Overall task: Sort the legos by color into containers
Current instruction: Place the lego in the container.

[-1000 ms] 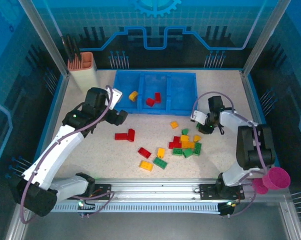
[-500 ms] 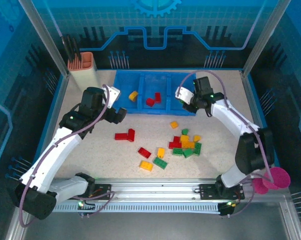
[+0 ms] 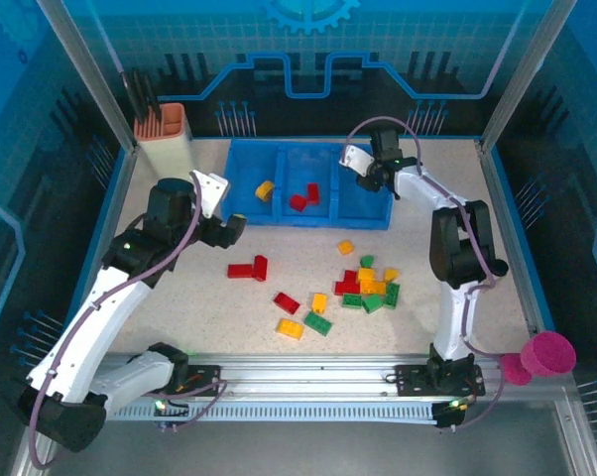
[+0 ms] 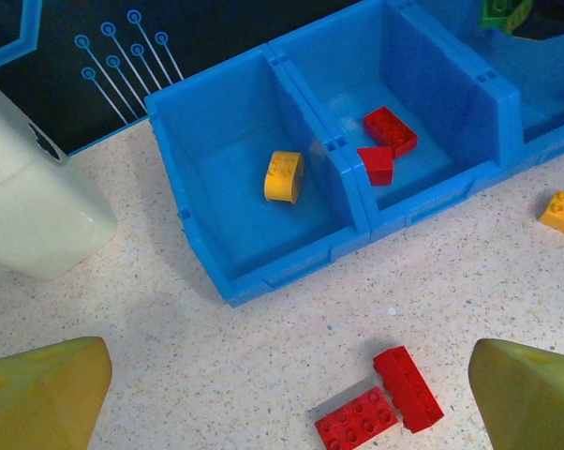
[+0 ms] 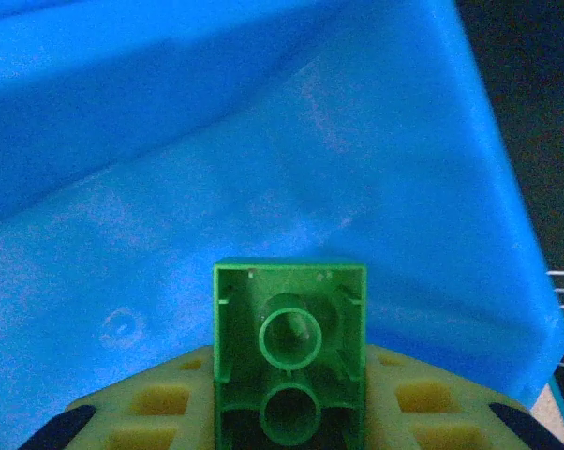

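Right gripper (image 3: 370, 172) clamps a green brick (image 5: 289, 352), hollow underside showing, above the right bin of the smooth blue tray (image 3: 376, 220); left gripper (image 4: 284, 392) gapes apart.

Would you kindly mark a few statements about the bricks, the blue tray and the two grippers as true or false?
1. The right gripper holds a green brick over the blue tray. True.
2. The tray's left compartment holds two red bricks. False: it holds one yellow brick; the two red bricks lie in the middle compartment.
3. The left gripper is shut on a red brick. False: it is open and empty, over the table near a red pair.
4. A pile of mixed bricks lies on the table. True.
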